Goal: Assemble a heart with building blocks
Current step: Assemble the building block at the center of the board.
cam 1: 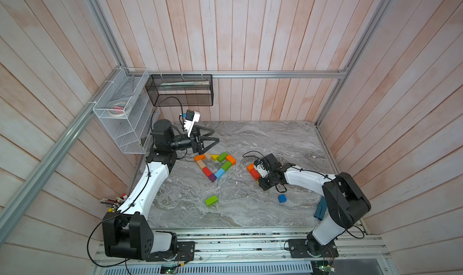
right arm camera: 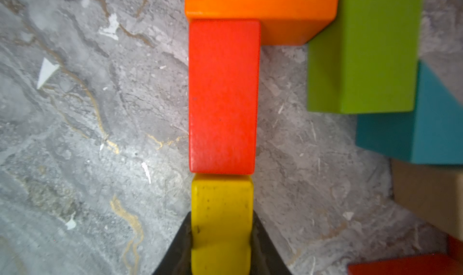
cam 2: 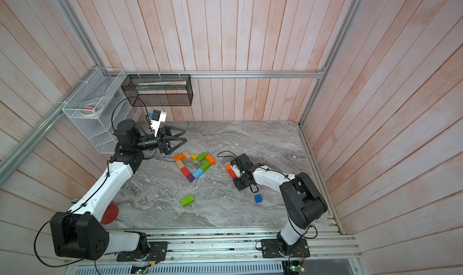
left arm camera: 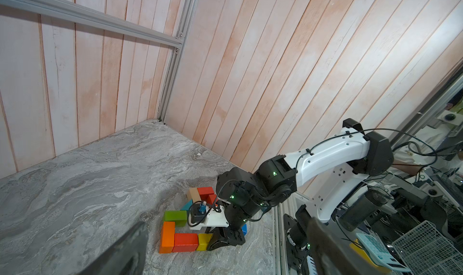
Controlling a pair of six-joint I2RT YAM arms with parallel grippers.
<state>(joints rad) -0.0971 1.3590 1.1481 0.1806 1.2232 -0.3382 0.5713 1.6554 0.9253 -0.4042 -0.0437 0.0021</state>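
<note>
I am pinching a yellow block (right arm camera: 221, 203) between the narrow jaws of my right end effector (right arm camera: 221, 236). Its end is touching the short end of a red brick (right arm camera: 223, 95), which is lying flat on the counter (right arm camera: 87, 136) and butting against an orange brick (right arm camera: 260, 5), so these 3 are making an L shape. Just beside that L, a green brick (right arm camera: 363, 48), a teal wedge (right arm camera: 426, 126) and a tan block (right arm camera: 431, 198) are touching one another. This group on my right side is looking to me like a half-closed loop, not a finished shape. Nearer the middle of the counter, in both top views, a heart outline (cam 1: 215, 166) of about 10 blocks is sitting closed, its point toward my bases, so I am judging the main figure largely done. A stray green block (cam 1: 211, 200) and a blue cube (cam 1: 282, 198) are lying well apart from both groups, unused. My left end effector (cam 1: 216, 136) is hovering wide and empty just behind the heart. I am finding no brand, label or writing that I can read on any block.
</note>
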